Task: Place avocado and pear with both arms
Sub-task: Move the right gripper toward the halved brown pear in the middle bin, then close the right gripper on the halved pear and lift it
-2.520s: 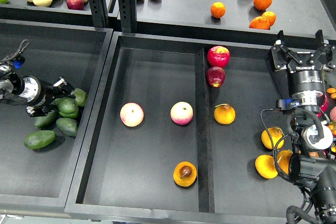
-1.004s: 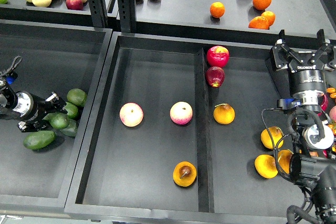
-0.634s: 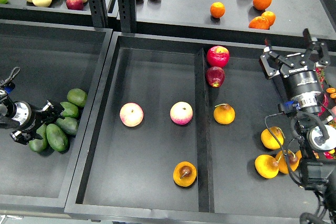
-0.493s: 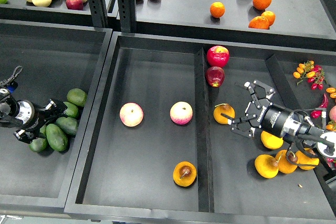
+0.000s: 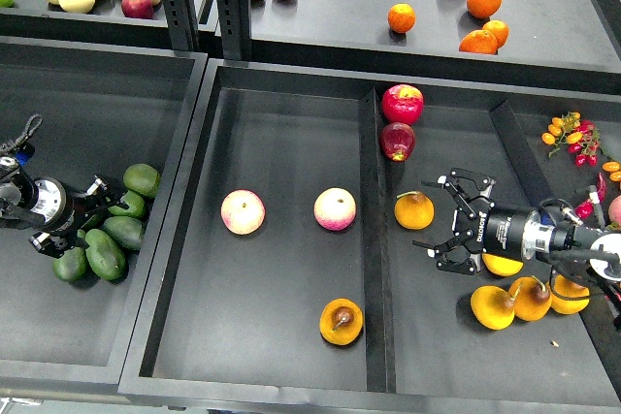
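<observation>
Beside pear [image 5: 414, 210], right pincer [image 5: 437, 220] spread wide, gripping nothing.

Both grippers at the fruit

Left gripper [image 5: 85, 218] sits among avocados [image 5: 105, 252], grasp unclear. Right gripper [image 5: 439, 222], jaws spread, lies just beside a pear [image 5: 414, 210]. Another pear [image 5: 342, 321] rests in the tray [image 5: 291, 133].
</observation>
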